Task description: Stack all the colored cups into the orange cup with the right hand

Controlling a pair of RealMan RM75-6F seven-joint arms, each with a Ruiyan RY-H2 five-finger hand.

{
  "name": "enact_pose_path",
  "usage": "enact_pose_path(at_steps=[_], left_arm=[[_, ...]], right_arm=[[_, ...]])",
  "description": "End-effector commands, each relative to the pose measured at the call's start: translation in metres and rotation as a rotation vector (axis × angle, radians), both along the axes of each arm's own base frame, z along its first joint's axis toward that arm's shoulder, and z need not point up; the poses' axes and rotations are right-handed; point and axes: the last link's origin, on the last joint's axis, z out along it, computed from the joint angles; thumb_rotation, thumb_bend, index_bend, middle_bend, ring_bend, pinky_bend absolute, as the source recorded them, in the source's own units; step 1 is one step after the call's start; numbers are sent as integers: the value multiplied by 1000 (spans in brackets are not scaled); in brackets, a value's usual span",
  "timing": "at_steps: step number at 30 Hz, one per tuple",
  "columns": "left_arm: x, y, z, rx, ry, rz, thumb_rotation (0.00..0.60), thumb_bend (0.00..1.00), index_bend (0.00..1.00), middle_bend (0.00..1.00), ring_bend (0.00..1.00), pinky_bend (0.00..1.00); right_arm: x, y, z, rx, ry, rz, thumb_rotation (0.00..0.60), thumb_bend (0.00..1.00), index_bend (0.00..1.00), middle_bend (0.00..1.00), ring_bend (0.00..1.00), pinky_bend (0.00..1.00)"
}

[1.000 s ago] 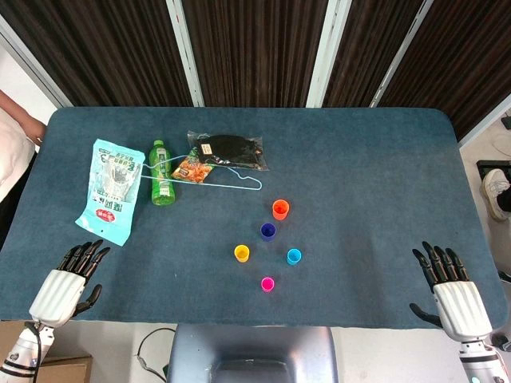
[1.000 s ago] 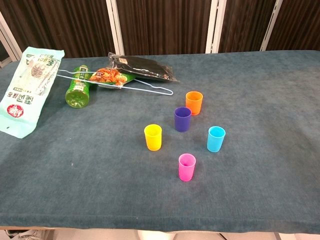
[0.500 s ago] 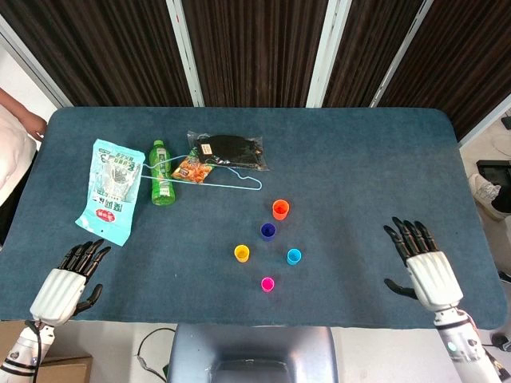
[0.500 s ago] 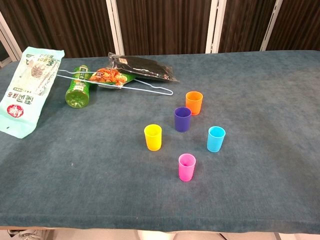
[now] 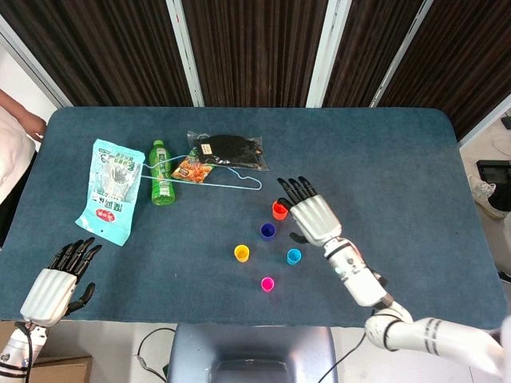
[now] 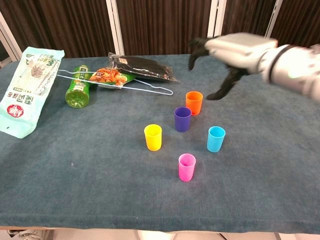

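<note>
Blue worktop (image 5: 383, 159) under me: my right hand (image 5: 313, 217) floats spread and empty over the orange cup (image 6: 194, 102); the purple cup (image 6: 182, 119) waits just past it, nearest.

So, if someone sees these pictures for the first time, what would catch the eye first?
Probably the five small bright cups near the table's middle: the orange cup farthest back, then the purple cup, yellow cup, blue cup and pink cup. Next, the right robot hand hanging open above the orange cup. The green bottle and snack bags lie at the far left.
</note>
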Motion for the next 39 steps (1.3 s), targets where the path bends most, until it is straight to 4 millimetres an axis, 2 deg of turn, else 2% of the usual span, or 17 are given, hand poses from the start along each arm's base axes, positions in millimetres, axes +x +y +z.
enact_pose_path(at_steps=[1,6,28,35,39], left_arm=[[0,-1,1,1,-3,0,600,461,0,0,0,116],[-1,-3,7,13,-15,1,600,460,0,0,0,116],[-2,-3,7,-3,-31,8,600,459,0,0,0,116],[-2,-5,8,-13,-38,-1,600,458,0,0,0,116],[-2,-5,9,-9,-40,-2,600,458,0,0,0,116]], right_arm=[[8,-8,-33,55,57,-22,600,324,418,0,0,0],[4,-8,-47,81,108,-36,600,328,416,0,0,0],[4,-13,-72,139,110,-87,600,425,489,0,0,0],[6,-13,-70,101,76,-96,600,462,604,9,0,0],[10,-15,-58,63,27,-96,600,465,617,17,0,0]])
